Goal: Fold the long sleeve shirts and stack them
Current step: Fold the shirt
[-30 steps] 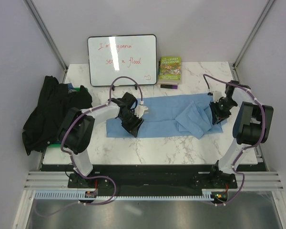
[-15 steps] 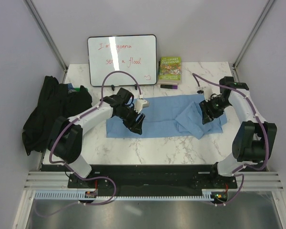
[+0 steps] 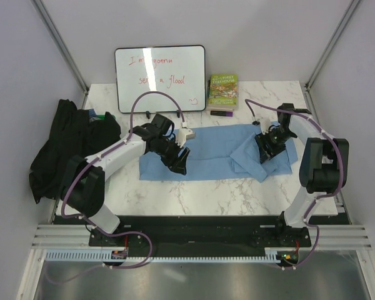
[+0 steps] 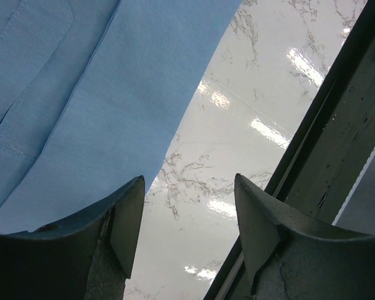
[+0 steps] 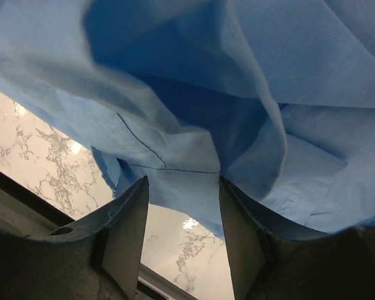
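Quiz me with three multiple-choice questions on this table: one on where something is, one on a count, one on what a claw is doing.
1. Where is the black shirt?
A) heaped at the table's left edge
B) on top of the whiteboard
C) under the book

2. How many shirts are in view?
A) one
B) two
C) four

3. How does the left gripper stand?
A) shut on the book
B) shut on the black shirt
C) open, holding nothing

Answers:
1 A, the top view shows it bunched at the left edge.
2 B, the black one, plus the light blue shirt spread across the middle.
3 C, its wrist view shows the fingers apart with nothing between them.
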Controlling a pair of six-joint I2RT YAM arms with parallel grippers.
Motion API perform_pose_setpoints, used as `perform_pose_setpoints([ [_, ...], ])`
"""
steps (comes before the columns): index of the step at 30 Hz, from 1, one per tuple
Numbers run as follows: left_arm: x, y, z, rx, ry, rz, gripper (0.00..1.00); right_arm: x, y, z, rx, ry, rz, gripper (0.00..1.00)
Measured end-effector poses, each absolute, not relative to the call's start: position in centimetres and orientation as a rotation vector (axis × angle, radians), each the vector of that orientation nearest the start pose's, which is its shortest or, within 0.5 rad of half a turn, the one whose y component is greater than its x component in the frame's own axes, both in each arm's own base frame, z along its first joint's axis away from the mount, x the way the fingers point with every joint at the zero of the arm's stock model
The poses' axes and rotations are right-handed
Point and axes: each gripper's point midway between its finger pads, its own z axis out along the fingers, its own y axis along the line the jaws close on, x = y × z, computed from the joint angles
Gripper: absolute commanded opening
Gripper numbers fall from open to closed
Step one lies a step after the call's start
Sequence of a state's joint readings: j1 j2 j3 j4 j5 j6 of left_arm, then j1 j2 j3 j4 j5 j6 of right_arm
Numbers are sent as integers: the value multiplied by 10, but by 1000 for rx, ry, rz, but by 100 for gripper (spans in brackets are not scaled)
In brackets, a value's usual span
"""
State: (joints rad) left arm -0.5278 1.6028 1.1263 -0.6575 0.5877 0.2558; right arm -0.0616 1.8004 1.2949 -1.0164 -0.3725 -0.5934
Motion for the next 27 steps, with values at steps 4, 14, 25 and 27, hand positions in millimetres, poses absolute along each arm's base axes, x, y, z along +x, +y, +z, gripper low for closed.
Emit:
perform_pose_setpoints([
  [4,243,-244,100,1188,2370,-873,66,307,22,48,-768,2847,488,58],
  [14,240,-242,97,1204,2369,-870,65,312,16,41,-723,2857,477,32],
  [25,245,-249,125,1222,2244,-820,65,295,51,83,-469,2779,1039,0],
  [27,249,-259,141,1256,2142,-754,70,293,60,94,-389,2734,1164,0],
])
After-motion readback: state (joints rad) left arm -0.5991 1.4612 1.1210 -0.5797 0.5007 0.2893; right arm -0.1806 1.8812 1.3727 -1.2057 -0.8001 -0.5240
